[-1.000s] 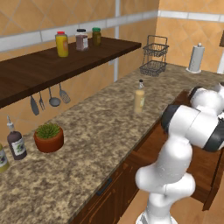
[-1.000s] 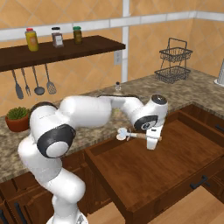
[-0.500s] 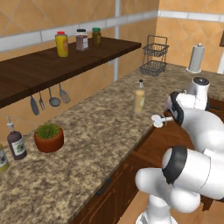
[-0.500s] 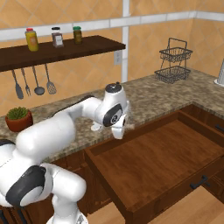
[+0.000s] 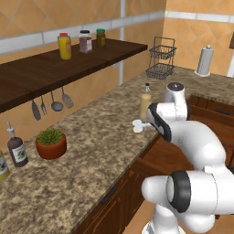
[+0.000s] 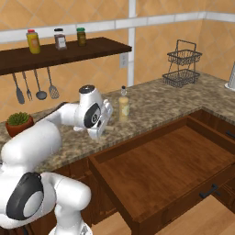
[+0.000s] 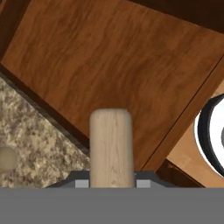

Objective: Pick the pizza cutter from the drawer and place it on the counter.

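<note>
Pizza cutter [image 5: 137, 125], clamped in gripper [image 5: 147, 125], hangs over counter [image 5: 91, 151] edge.

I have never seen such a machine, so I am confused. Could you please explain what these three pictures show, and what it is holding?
It is a white robot arm in a computer-drawn kitchen. Two pictures come from cameras behind the arm, left and right; the third looks along its gripper. The gripper is shut on a pizza cutter, holding it by its pale wooden handle over the edge of the speckled counter. The wooden drawer below stands open. On the counter are a bottle, a potted plant and a wire basket.
</note>
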You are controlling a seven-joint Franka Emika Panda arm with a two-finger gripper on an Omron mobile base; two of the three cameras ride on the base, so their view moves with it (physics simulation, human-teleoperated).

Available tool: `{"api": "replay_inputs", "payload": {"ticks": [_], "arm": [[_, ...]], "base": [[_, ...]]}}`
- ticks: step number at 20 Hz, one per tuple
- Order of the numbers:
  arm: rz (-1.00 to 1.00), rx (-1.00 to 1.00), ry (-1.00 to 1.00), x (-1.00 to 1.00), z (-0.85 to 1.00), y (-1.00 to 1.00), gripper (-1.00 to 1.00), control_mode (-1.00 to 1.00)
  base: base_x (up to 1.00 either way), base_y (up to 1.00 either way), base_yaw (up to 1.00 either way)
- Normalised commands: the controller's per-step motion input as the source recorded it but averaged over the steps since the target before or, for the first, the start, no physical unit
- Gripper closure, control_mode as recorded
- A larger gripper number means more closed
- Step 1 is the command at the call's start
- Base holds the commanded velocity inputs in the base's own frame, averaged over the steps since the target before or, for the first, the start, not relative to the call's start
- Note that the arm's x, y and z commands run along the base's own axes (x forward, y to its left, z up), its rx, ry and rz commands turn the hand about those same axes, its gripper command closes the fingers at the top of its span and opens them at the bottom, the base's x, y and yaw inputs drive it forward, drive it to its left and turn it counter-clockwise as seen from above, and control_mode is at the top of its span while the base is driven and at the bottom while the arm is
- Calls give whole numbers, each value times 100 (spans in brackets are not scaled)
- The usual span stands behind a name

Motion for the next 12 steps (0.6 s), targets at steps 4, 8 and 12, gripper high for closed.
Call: {"api": "replay_inputs", "payload": {"ticks": [4, 8, 12], "arm": [[0, 1, 27, 54, -1, 51, 100, -100], [0, 8, 5, 5, -43, 21, 100, -100], [0, 3, 0, 36, -42, 35, 100, -100]], "base": [[0, 0, 0], [0, 0, 0], [0, 0, 0]]}}
